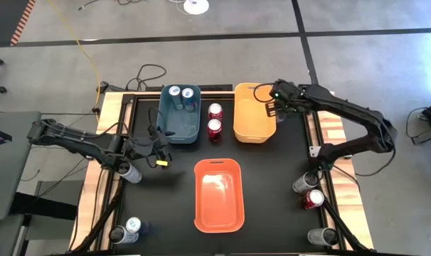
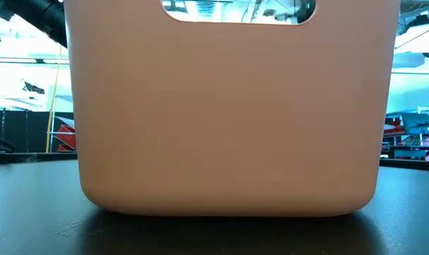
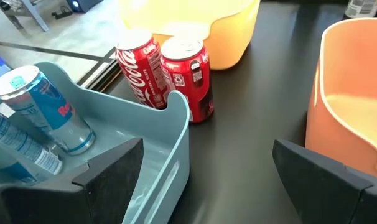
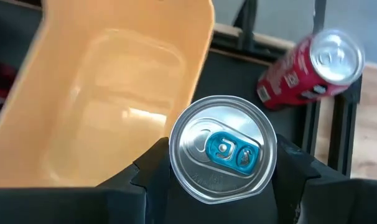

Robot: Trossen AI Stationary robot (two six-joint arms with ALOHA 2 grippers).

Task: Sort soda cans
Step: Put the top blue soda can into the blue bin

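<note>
Covering the lower middle of the frame, the black table (image 1: 272, 185) stands on grey floor (image 1: 201, 57) with black seams, and carries three bins: orange (image 1: 218, 195), blue (image 1: 180, 121) and yellow (image 1: 254, 117). Ten soda cans show there: two in the blue bin (image 1: 174, 92), two red between bins (image 1: 215, 119), three left, three right. The right gripper (image 4: 223, 158) clasps another can (image 4: 223, 149) beside the yellow bin, while the left gripper's (image 3: 201, 180) fingers (image 3: 111, 171) stand apart, empty, near the blue bin.
</note>
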